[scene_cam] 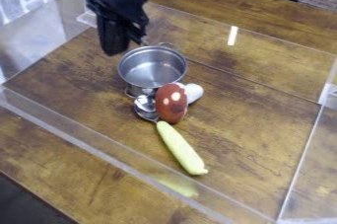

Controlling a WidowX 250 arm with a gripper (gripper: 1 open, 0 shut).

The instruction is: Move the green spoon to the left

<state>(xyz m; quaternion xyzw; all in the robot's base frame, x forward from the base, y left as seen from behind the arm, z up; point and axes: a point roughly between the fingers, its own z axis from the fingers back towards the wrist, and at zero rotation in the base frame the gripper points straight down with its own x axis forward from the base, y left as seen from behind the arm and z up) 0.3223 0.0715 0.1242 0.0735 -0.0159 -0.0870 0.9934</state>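
Bench: you have a dark wooden bench [79,80] with clear plastic walls [79,134] along its edges.
Claw: your claw [116,42] hangs near the far left corner, pointing down, jaws together, holding nothing.
Pot: the silver pot [153,69] stands just beside the claw, toward the bench's middle.
Mushroom toy: the red-brown toy [172,102] leans at the pot's near side.
Green spoon: your green spoon [182,148] lies toward the near edge, its bowl beside the toy.

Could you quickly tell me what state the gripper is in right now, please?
Gripper: closed, holding nothing; the green spoon lies on the table.
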